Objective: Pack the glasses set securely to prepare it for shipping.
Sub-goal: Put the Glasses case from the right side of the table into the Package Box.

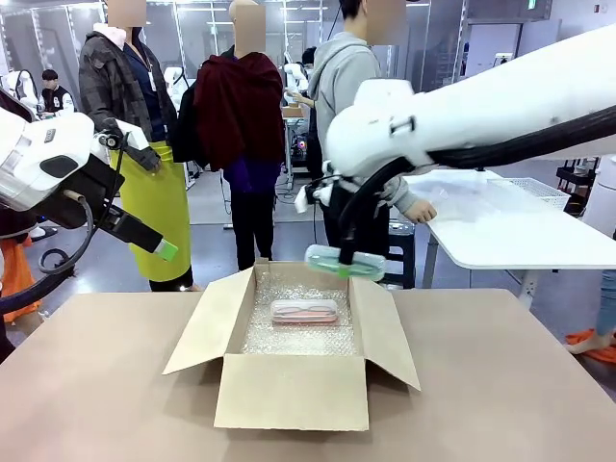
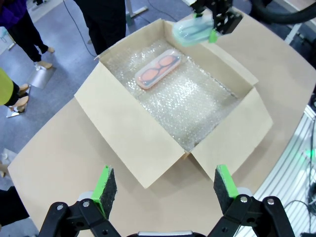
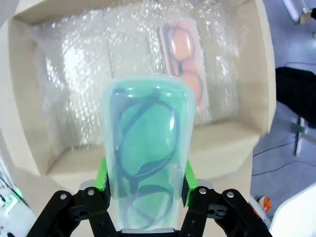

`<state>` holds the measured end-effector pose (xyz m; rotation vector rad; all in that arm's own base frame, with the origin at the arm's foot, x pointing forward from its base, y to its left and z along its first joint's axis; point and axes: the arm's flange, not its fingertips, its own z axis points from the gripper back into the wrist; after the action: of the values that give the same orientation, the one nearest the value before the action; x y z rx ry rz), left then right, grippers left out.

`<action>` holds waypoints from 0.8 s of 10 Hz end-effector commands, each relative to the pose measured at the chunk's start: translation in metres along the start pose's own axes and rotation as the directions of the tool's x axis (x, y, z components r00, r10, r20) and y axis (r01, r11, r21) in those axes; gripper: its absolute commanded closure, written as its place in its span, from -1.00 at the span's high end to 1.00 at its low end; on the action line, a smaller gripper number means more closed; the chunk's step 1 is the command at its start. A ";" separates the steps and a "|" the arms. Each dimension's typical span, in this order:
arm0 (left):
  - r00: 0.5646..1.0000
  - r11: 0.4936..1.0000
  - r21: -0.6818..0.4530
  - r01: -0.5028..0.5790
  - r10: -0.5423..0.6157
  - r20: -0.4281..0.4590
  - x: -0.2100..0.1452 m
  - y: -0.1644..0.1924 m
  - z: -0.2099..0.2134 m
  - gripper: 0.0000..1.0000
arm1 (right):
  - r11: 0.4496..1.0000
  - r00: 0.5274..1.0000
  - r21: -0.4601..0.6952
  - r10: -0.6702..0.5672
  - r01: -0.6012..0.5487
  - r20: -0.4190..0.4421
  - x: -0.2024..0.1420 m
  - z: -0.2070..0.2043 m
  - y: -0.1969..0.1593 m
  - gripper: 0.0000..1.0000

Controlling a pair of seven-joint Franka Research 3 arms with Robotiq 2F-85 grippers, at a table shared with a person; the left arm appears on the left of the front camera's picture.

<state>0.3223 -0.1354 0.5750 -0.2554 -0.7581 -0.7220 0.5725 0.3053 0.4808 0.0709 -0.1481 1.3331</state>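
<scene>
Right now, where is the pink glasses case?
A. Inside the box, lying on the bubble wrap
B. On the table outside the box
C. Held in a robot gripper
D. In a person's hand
A. The pink case lies flat on the bubble wrap inside the open cardboard box. It is the mint green case that the right gripper holds above the box.

2 glasses cases (image 1: 304,310) (image 1: 345,262), 1 box (image 1: 289,395)

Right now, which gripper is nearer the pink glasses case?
Right. The right gripper, holding the mint green case, hovers just above-right of the pink glasses case; the left gripper hangs open far left.
</scene>
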 end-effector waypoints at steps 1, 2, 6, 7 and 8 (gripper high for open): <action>1.000 1.000 -0.001 0.006 -0.006 0.007 0.000 0.002 0.002 1.00 | 0.999 0.999 0.013 -0.036 0.036 -0.003 0.027 -0.024 -0.012 -0.70; 1.000 1.000 -0.001 0.006 -0.006 0.007 0.000 0.002 0.002 1.00 | 0.999 0.999 0.026 -0.032 0.032 0.010 0.038 -0.035 -0.006 -0.70; 1.000 1.000 -0.001 0.006 -0.006 0.007 0.000 0.002 0.002 1.00 | 0.991 1.000 0.131 0.009 -0.005 -0.029 0.048 -0.092 0.015 -0.70; 1.000 1.000 -0.001 0.006 -0.006 0.007 0.000 0.002 0.002 1.00 | 0.989 0.998 0.145 0.031 -0.024 -0.045 0.046 -0.103 0.020 -0.70; 1.000 1.000 -0.001 0.006 -0.006 0.007 0.000 0.002 0.002 1.00 | 0.986 0.997 0.159 0.059 -0.049 -0.058 0.044 -0.114 0.027 -0.70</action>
<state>0.3223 -0.1354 0.5751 -0.2554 -0.7582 -0.7220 0.5726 0.3707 0.3770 0.1750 -0.0135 1.3705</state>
